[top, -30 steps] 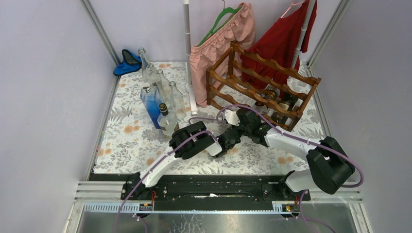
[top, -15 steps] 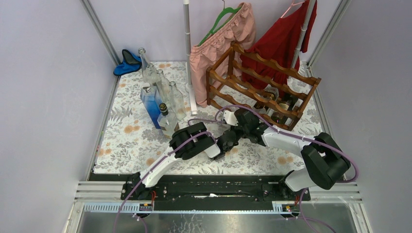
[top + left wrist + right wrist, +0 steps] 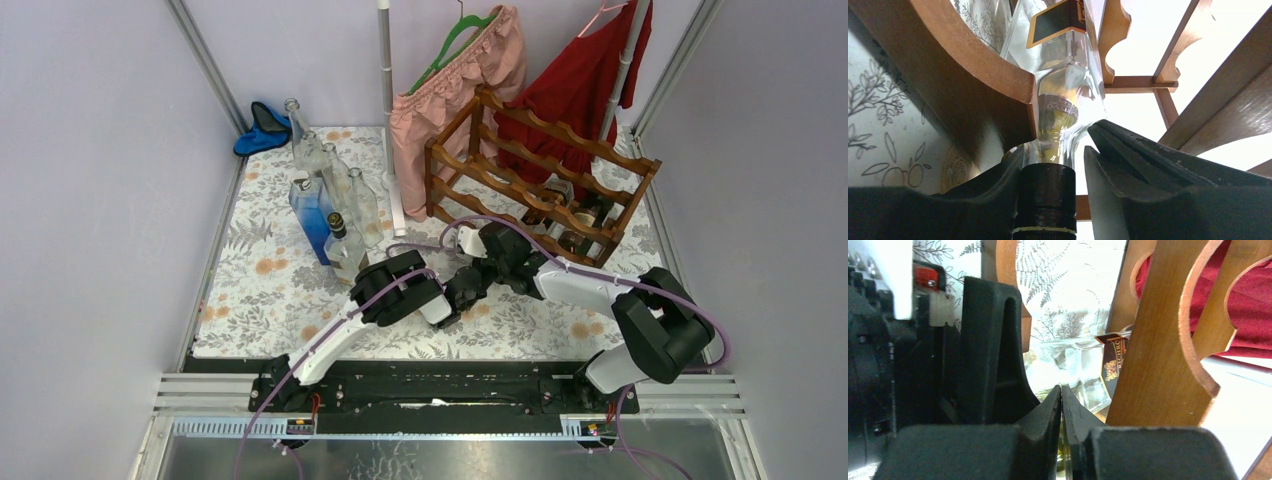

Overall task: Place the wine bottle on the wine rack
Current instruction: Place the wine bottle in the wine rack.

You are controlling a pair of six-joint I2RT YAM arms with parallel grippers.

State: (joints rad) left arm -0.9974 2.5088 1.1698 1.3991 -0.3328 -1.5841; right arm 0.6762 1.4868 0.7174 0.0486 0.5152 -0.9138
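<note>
With the left fingers [image 3: 1148,165] narrowly parted round the wine bottle [image 3: 1063,95] and the right fingers [image 3: 1045,415] pinched together, I'd back straight out without nudging the wine rack [image 3: 973,85].

Left arm [image 3: 335,340] reaches forward from its base, elbow bent, wrist turned right toward table centre. Left gripper [image 3: 1055,145] low, jaws parted a little, not pinched together. Right arm [image 3: 585,288] folds back hard at the elbow, forearm running left, wrist angled down toward the left one. Right gripper [image 3: 1061,390] fully closed, fingertips touching, nothing between them, sitting just beside the left gripper's fingers [image 3: 988,350].
</note>
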